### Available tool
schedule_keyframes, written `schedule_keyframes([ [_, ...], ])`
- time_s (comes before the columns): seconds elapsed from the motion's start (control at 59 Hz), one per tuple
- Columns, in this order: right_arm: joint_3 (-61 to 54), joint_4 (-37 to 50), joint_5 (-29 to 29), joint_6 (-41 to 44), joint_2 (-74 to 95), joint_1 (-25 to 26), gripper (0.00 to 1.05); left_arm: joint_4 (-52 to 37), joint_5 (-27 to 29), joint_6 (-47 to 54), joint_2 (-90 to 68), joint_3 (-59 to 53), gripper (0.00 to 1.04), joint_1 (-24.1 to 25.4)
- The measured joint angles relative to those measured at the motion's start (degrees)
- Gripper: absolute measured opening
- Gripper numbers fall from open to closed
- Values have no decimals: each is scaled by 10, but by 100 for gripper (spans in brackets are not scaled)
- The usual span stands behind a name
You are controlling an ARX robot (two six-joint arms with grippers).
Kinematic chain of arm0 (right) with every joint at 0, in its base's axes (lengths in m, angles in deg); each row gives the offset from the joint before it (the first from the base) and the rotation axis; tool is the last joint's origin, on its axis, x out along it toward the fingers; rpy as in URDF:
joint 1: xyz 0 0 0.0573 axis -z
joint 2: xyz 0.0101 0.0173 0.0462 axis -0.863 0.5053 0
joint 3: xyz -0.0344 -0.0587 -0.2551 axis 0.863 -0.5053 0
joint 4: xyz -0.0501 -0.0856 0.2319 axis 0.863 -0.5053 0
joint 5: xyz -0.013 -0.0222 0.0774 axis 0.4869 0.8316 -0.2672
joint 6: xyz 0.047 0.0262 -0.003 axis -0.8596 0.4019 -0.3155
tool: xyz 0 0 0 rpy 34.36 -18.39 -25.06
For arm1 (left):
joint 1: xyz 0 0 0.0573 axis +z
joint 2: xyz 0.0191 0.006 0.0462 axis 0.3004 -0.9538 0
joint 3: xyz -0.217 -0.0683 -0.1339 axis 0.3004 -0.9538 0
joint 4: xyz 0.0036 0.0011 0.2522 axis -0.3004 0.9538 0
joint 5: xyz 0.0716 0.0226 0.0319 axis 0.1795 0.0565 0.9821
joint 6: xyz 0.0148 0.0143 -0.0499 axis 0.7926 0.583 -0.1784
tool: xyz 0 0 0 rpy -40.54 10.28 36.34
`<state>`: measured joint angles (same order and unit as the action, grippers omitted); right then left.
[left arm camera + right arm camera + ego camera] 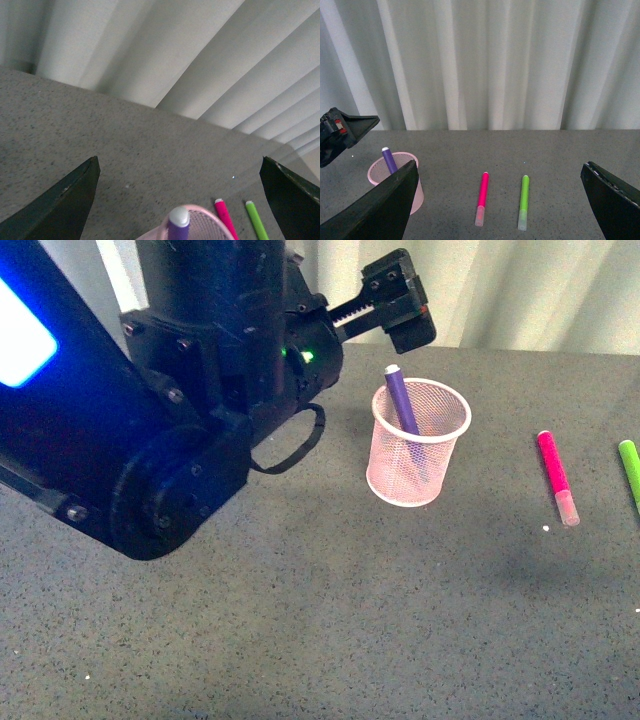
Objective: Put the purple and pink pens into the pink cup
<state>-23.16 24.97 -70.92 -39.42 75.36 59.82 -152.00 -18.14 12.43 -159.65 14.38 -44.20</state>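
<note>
Right of the pale-pink wire-mesh cup [418, 445], the bright magenta-pink marker pen [556, 475] lies flat on the grey speckled worktop [300, 620], well apart from the cup. Its long axis runs nearly straight away from you, frosted cap toward you, coloured tail toward the curtain. A green marker pen [630, 472] lies beyond it, farther from the cup.

Your dark purple marker pen [403, 405] is already in the cup, leaning with its upper end over the rear rim. Your left claw [398, 300] hangs above and just behind the cup, spread wide and empty. Your right claw [500, 167] is also spread and empty, looking across at the cup and both loose pens.

Watch three things, as I judge it. The round pink pen may roll toward the green one if you pinch it off-centre. The light mesh cup may tip if the pen catches its rim or strikes the leaning purple one. The left claw over the cup could also block your right arm's approach.
</note>
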Motion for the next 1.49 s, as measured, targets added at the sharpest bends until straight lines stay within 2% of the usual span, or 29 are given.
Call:
schedule_keyframes([
  [0.254,0,0,0,0,0,0,98,181,-110,94,148,-72,98,87],
  [0.339,0,0,0,0,0,0,98,213,-158,129,213,-111,98,121],
  [0.526,0,0,0,0,0,0,98,259,-241,190,337,-187,98,198],
  [0.865,0,0,0,0,0,0,98,292,-339,230,479,-289,98,363],
  [1.068,0,0,0,0,0,0,98,288,-371,240,514,-329,98,379],
  [1.374,0,0,0,0,0,0,98,280,-374,252,514,-346,98,376],
  [1.408,0,0,0,0,0,0,98,258,-341,262,506,-352,95,369],
  [1.425,0,0,0,0,0,0,98,209,-283,270,503,-367,92,362],
  [1.476,0,0,0,0,0,0,98,113,-181,286,491,-403,82,349],
  [1.492,0,0,0,0,0,0,98,96,-165,287,490,-411,81,347],
])
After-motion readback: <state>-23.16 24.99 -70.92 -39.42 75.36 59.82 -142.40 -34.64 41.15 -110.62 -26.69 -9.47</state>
